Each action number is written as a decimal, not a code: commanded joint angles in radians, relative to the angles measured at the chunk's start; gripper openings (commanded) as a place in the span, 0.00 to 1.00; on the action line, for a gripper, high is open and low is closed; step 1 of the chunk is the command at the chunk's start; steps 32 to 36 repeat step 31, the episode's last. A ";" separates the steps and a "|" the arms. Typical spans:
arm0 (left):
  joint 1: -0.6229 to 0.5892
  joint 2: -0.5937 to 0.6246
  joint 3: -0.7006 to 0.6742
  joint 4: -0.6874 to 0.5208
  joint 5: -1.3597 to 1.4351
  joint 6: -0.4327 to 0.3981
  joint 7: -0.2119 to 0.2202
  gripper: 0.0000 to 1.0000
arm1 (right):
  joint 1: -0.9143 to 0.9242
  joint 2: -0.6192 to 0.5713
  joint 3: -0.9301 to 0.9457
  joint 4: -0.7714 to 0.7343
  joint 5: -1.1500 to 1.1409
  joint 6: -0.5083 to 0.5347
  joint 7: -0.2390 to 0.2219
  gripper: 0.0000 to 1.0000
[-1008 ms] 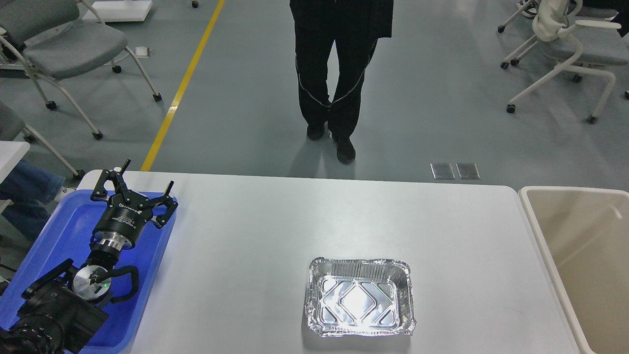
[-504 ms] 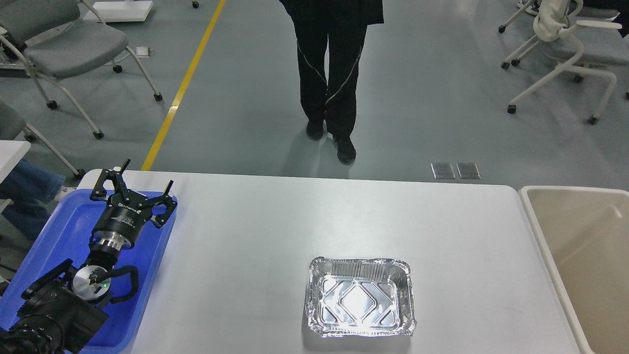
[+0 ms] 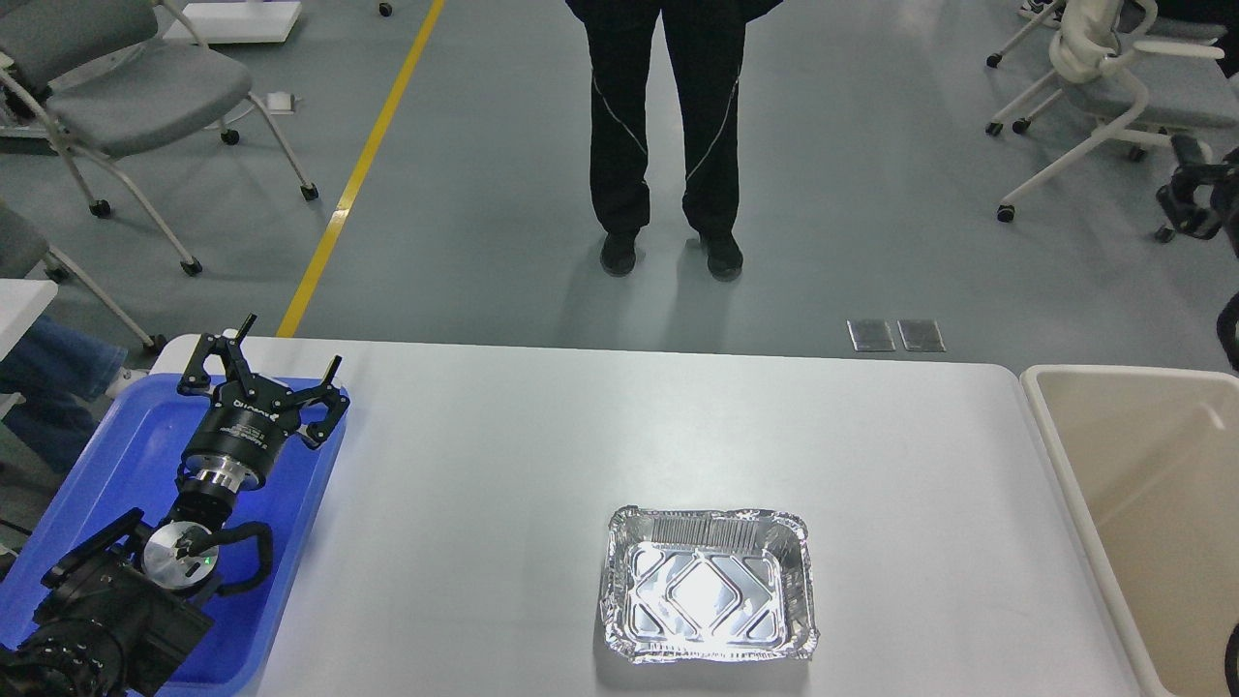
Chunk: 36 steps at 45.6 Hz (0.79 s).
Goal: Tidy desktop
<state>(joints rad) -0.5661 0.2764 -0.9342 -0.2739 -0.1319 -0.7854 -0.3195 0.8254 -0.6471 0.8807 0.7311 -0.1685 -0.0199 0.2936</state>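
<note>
Since the earlier frames the person [image 3: 666,136] beyond the desktop has shifted from a crossed-leg stance to feet apart, and a dark arm part [image 3: 1195,198] has come in at the right edge, above the bin; its gripper end cannot be made out. Left gripper and foil pan have not moved.

Surface: desktop [image 3: 542,455], white, smooth, rounded corners, fills the lower half of the view. Room: grey floor, one yellow line [image 3: 363,165] running away from the desktop's far left corner, two small metal floor plates [image 3: 895,336] just past its far edge.

Counts:
- 1 foil pan [image 3: 710,584], empty, on the desktop near its front edge, a little right of centre.
- 1 blue tray [image 3: 126,455] over the desktop's left end.
- 1 beige bin [image 3: 1142,484] against the desktop's right end; nothing visible inside.
- 1 person, seen from the waist down, black trousers and shoes, standing past the desktop's far edge.
- Chairs: grey ones far left of the desktop [image 3: 126,87], white-framed ones far right [image 3: 1113,87]; exact number unclear.

Left gripper [image 3: 273,373] sits over the tray's far right corner, fingers spread wide, released, holding nothing. Its arm covers much of the tray's near half.

Between pan and tray, and between pan and bin, only bare desktop shows. Blue-jeaned leg [image 3: 48,368] visible left of the tray.
</note>
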 commanded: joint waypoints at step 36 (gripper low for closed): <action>0.000 0.000 0.000 0.001 0.000 0.000 0.000 1.00 | -0.259 0.256 0.053 0.028 -0.002 0.005 0.119 1.00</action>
